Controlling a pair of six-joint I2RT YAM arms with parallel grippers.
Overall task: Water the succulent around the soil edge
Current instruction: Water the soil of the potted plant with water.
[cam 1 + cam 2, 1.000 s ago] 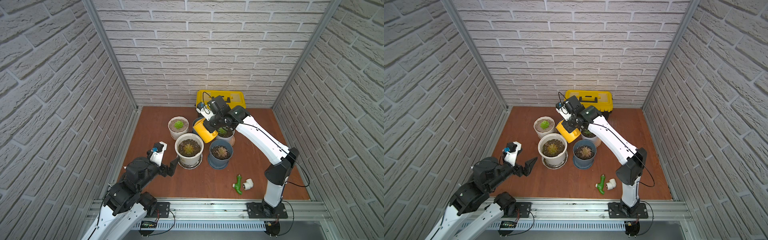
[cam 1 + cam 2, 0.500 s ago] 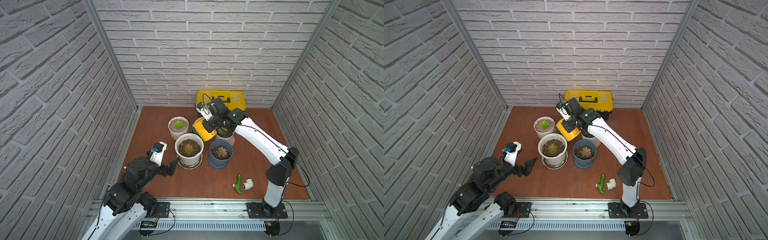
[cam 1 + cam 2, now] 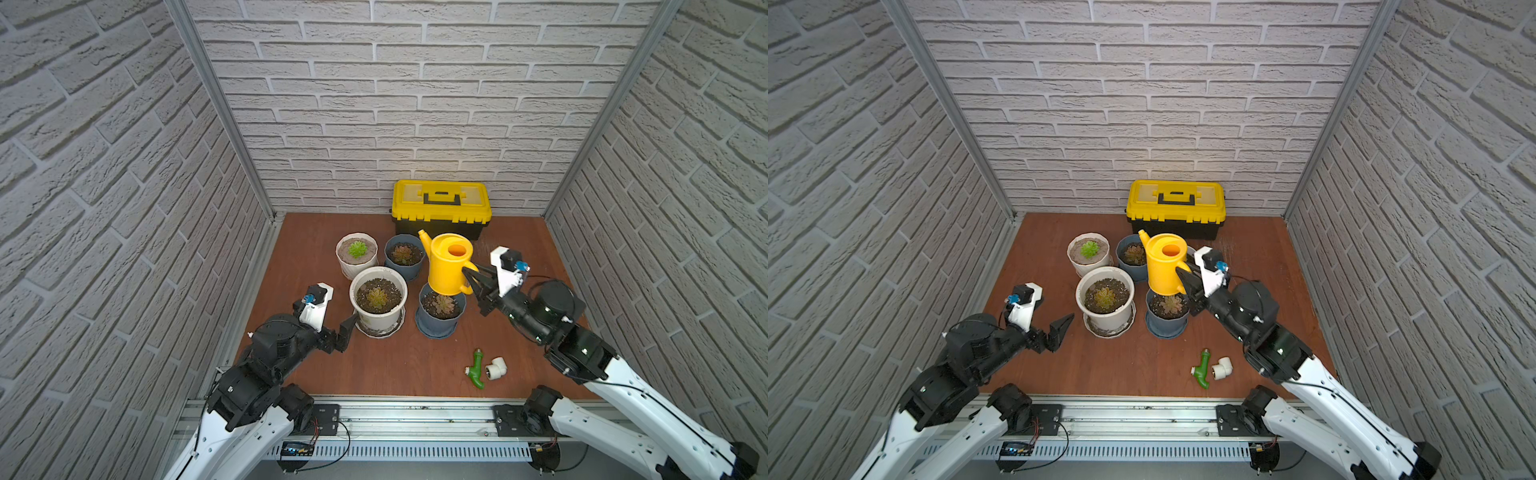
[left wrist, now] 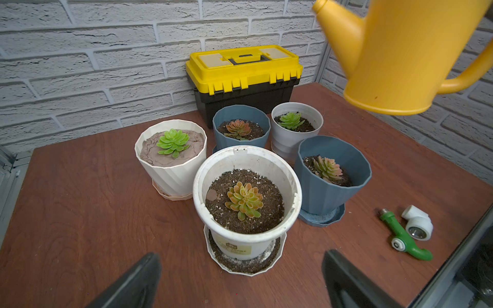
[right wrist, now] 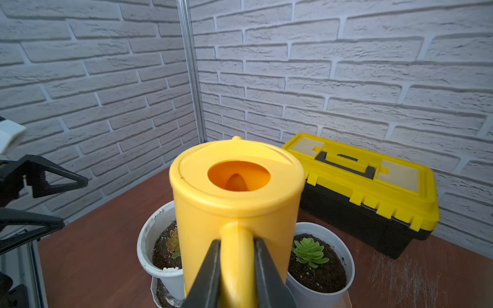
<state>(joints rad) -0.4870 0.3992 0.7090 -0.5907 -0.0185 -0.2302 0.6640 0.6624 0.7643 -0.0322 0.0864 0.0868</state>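
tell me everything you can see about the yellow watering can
The watering can is yellow, plastic-looking, with a cylindrical body, a flat top with a round fill hole, a short tapered spout and a loop handle. It hangs roughly upright in the air above the cluster of pots, spout pointing away from the right gripper, which is shut on the handle. Nothing else touches it, and no water shows.

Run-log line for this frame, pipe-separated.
right gripper: shut on watering can handle | watering can: upright, held in the air | left gripper: open, empty, facing white pot
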